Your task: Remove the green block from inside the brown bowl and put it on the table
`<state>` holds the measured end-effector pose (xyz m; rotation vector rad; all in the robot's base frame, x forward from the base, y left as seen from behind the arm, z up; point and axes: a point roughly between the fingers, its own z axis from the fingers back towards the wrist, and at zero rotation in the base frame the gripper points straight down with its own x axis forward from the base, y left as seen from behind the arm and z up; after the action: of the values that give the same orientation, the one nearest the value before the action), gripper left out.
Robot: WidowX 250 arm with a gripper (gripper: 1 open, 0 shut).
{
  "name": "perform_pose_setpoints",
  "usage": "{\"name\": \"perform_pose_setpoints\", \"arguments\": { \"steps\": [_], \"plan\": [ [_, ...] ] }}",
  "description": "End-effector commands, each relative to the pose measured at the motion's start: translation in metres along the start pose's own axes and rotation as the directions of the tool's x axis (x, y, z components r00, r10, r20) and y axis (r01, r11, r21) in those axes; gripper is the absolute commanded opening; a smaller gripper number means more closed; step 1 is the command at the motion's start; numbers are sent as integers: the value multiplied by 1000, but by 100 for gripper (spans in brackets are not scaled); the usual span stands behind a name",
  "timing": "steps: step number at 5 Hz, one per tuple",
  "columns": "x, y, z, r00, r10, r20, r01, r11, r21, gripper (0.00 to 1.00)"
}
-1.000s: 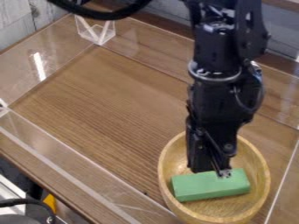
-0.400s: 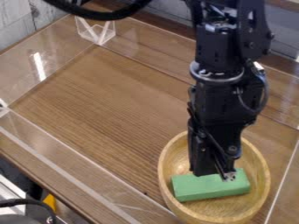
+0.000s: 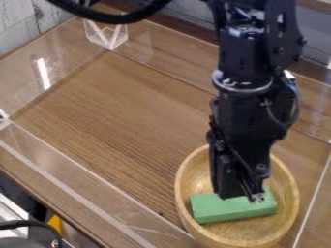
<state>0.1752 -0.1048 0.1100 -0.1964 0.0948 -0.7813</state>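
I should centre the end effector (image 3: 242, 192) over the green block (image 3: 234, 206) inside the bowl (image 3: 192, 179) before lowering onto it — how far the fingers are open, or whether they grip anything, I can't tell — and the arm looks slightly lower than before, the block unmoved.

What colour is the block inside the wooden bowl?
The block is bright green, seen best in the camera view.

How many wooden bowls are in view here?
1. The round light-brown wooden bowl sits on the brown wood-grain tabletop, at the lower right of the picture, with the black gripper over it; any bowl behind the arm would be hidden.
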Motion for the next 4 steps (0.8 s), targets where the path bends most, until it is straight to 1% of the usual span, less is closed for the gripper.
{"name": "perform_pose_setpoints", "arguments": {
  "steps": [1,2,4],
  "plan": [
    [5,-4,5,999,-18,31,17,1000,10,100],
    [7,-3,0,999,-24,29,24,1000,15,100],
    [11,2,-15,996,-82,18,81,996,29,100]
  ]
}}
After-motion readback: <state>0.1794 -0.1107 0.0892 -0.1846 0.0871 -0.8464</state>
